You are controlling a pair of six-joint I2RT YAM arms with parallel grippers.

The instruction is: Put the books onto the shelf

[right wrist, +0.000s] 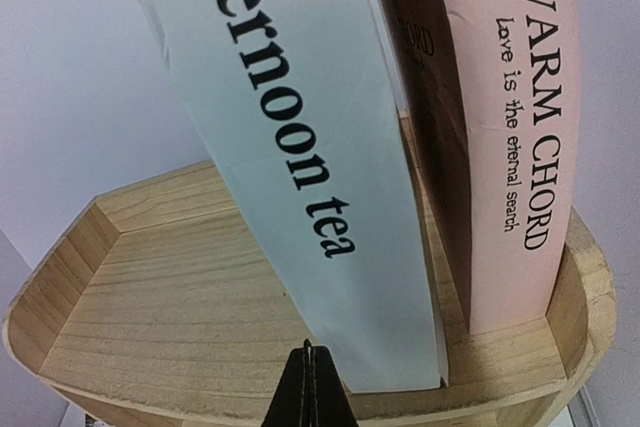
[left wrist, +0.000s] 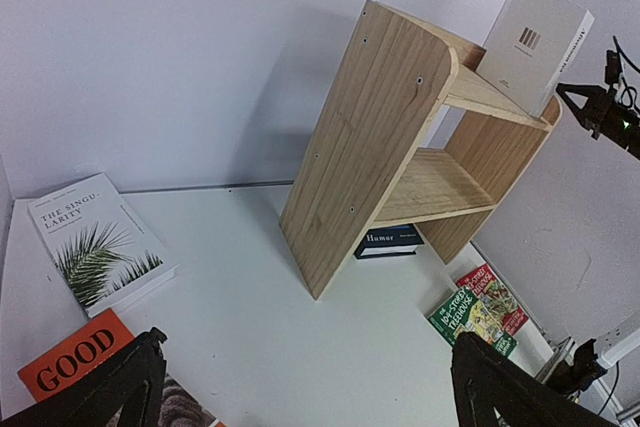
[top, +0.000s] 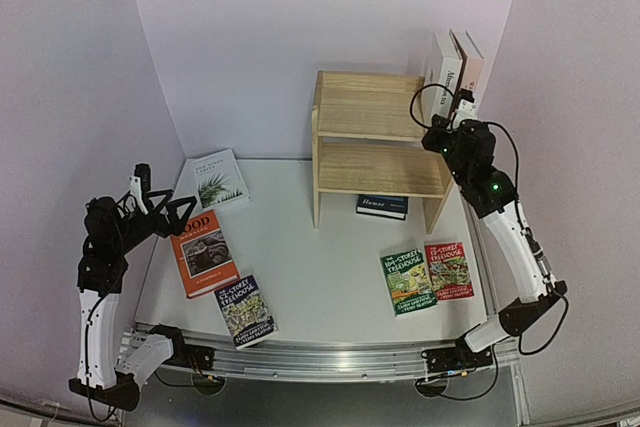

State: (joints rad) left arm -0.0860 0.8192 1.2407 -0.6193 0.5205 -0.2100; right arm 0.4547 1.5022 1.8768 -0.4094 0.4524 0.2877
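Right gripper (right wrist: 310, 357) closed on nothing near white book (right wrist: 300, 147), its spine title in wrist and top views.

We read "GOOD" on the orange paperback (left wrist: 70, 362), "THE SINGULARITY" on the white palm-leaf book (left wrist: 95, 247), "Humor" on the navy book (left wrist: 388, 240), "…ternoon tea" on the pale upright spine (right wrist: 300, 147), and "WARM CHORD, Love is the eternal search" on the pink spine (right wrist: 520, 127).

left arm (top: 92, 332) and right arm (top: 515, 242): white links, black joints, looping black cables; the right shows green lights (top: 494, 187).
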